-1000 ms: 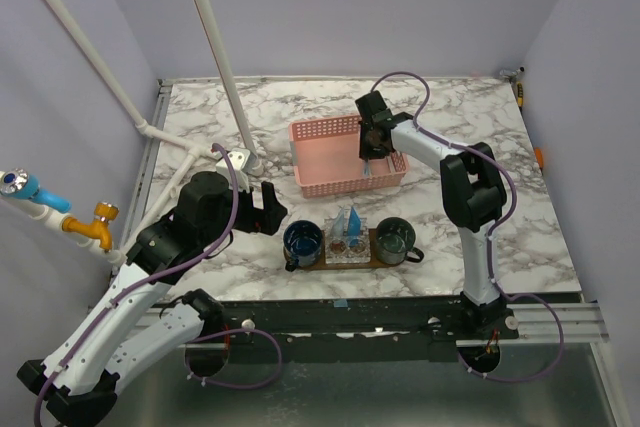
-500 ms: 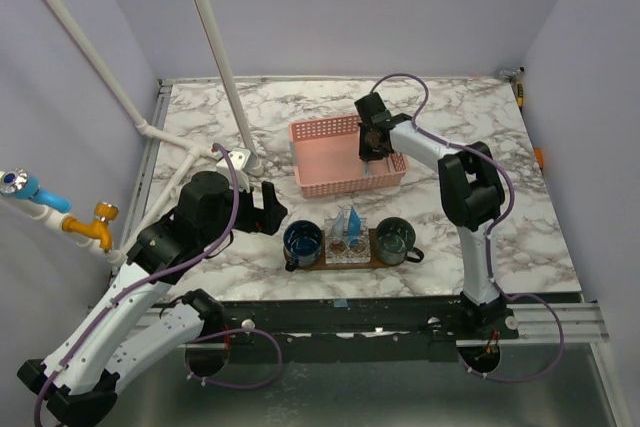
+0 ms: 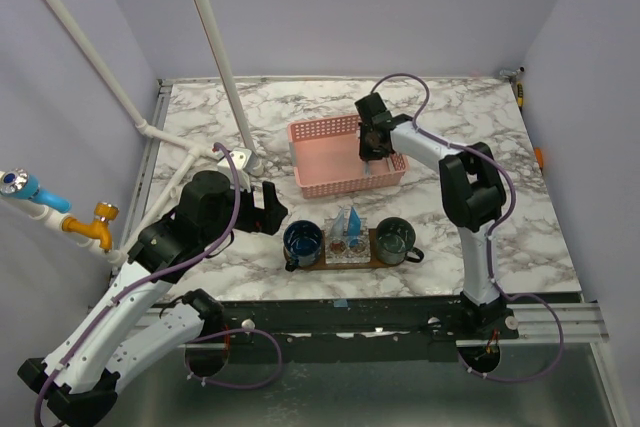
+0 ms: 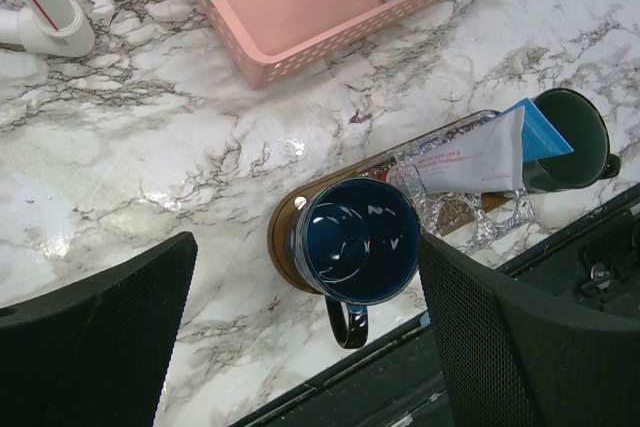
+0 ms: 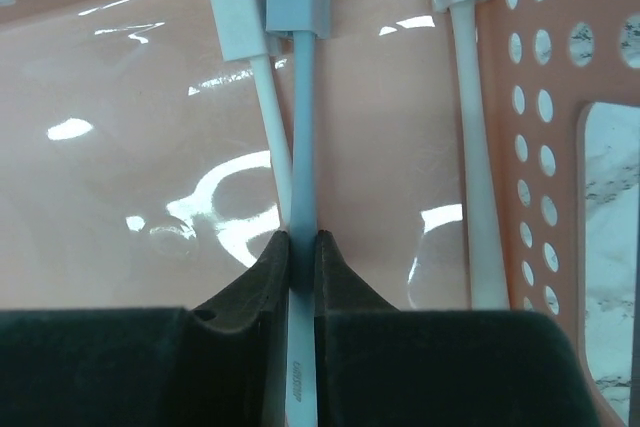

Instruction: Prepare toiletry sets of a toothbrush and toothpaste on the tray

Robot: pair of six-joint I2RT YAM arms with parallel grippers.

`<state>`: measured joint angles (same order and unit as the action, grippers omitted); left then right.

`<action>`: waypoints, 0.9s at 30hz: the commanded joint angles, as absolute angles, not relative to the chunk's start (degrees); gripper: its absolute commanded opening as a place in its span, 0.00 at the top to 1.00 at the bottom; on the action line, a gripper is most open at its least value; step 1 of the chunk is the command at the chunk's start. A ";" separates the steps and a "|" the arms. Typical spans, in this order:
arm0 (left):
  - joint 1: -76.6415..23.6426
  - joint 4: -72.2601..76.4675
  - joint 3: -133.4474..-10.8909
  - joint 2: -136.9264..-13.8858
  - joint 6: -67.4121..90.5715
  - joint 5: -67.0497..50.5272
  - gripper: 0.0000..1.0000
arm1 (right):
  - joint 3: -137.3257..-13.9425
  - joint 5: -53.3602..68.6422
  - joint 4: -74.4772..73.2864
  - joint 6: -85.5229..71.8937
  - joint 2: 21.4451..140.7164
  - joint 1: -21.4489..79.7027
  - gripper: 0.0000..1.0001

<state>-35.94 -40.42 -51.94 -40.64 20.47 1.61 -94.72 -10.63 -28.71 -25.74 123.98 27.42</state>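
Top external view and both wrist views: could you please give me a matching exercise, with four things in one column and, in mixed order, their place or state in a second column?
Things
1. glossy dark blue cup
2. dark green cup
3. slim pale grey-blue plastic toothbrush
4. left end effector

Places or states
A. open, holding nothing
B. at the left end of the dark brown oval wooden tray
C. pinched by the right end effector, inside the pink perforated plastic basket
D. at the right end of the tray

Pairs: 1-B, 2-D, 3-C, 4-A
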 commanded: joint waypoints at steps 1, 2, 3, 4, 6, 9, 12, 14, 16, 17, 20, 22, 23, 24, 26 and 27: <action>-35.60 -40.60 -51.66 -40.69 19.96 2.37 0.10 | -93.01 -12.48 -26.97 -25.87 118.65 27.77 0.99; -35.60 -40.60 -51.65 -40.69 19.96 2.31 0.10 | -92.71 -12.62 -26.81 -25.90 117.94 27.77 0.99; -35.60 -40.60 -51.72 -40.69 19.96 2.36 0.10 | -92.47 -12.66 -26.64 -25.88 117.14 27.77 0.99; -35.60 -40.61 -51.64 -40.69 19.95 2.29 0.10 | -92.26 -12.79 -26.47 -25.93 116.44 27.77 0.99; -35.60 -40.61 -51.68 -40.69 19.95 2.38 0.10 | -91.56 -13.01 -25.92 -25.87 114.77 27.86 0.99; -35.60 -40.61 -51.64 -40.60 19.95 2.37 0.10 | -90.54 -12.69 -24.89 -25.95 112.68 27.86 0.99; -35.60 -40.56 -51.59 -40.69 19.95 2.33 0.10 | -89.76 -12.33 -24.33 -26.06 110.94 27.84 0.99; -35.60 -40.60 -51.60 -40.69 19.96 2.37 0.10 | -88.92 -11.55 -23.29 -26.07 109.43 27.90 0.99; -35.59 -40.58 -51.59 -40.69 19.95 2.38 0.10 | -87.25 -10.55 -20.95 -25.90 107.19 28.12 0.99; -35.60 -40.60 -51.59 -40.65 19.95 2.33 0.10 | -86.26 -9.87 -19.95 -25.87 105.84 28.18 0.99; -35.60 -40.52 -51.61 -40.59 19.95 2.07 0.10 | -83.63 -6.99 -16.73 -25.66 101.92 28.36 0.99; -35.60 -40.44 -51.64 -40.60 19.95 1.72 0.10 | -81.78 -5.34 -14.63 -25.32 98.64 28.73 0.99; -35.60 -40.30 -51.60 -40.52 19.88 1.48 0.10 | -80.95 -4.40 -13.75 -25.16 97.31 28.90 1.00; -35.60 -40.25 -51.53 -40.44 19.82 1.06 0.09 | -79.94 -3.28 -12.68 -25.27 95.72 28.99 0.99; -35.60 -40.09 -51.59 -40.34 19.82 0.51 0.10 | -77.73 -1.12 -10.54 -25.72 92.60 29.34 0.99; -35.60 -40.00 -51.59 -40.19 19.78 0.13 0.10 | -76.74 -0.48 -9.40 -26.14 91.13 29.46 0.99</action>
